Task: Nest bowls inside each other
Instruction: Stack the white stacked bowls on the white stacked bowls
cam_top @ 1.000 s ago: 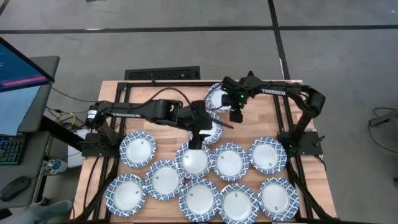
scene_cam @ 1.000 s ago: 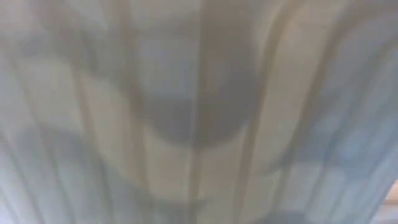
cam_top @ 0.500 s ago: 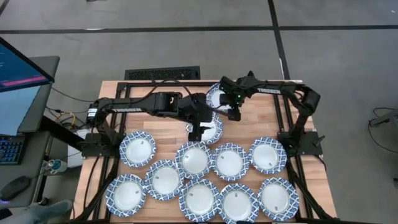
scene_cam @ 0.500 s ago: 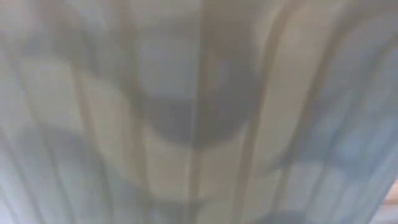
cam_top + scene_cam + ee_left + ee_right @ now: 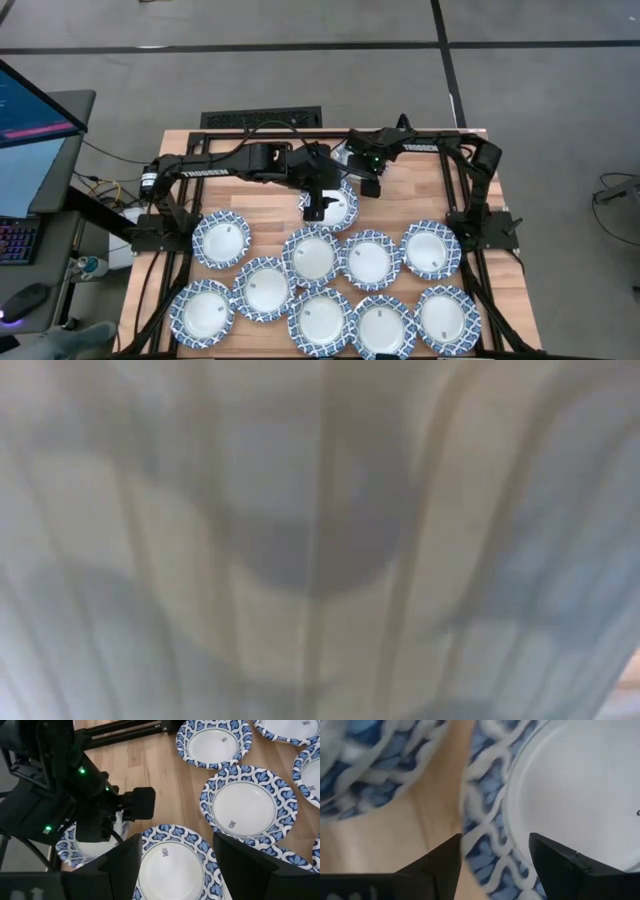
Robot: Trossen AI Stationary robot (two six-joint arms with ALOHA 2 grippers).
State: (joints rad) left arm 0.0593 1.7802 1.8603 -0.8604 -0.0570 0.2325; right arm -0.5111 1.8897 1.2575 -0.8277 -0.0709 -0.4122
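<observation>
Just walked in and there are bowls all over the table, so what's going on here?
Two robot arms are working over a wooden table spread with blue-rimmed bowls. The left gripper hangs open over a bowl at the far middle. The right gripper, also open, is low beside another bowl just behind it. Neither holds anything.

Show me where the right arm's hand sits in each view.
High view: the dark two-finger right hand is at upper middle, over the far bowls.
Low view: not identifiable; a blur fills it.
Left wrist view: left of centre, below green lights.
Right wrist view: its own fingers, bottom edge.
Shared landmark: light wooden tabletop.
</observation>
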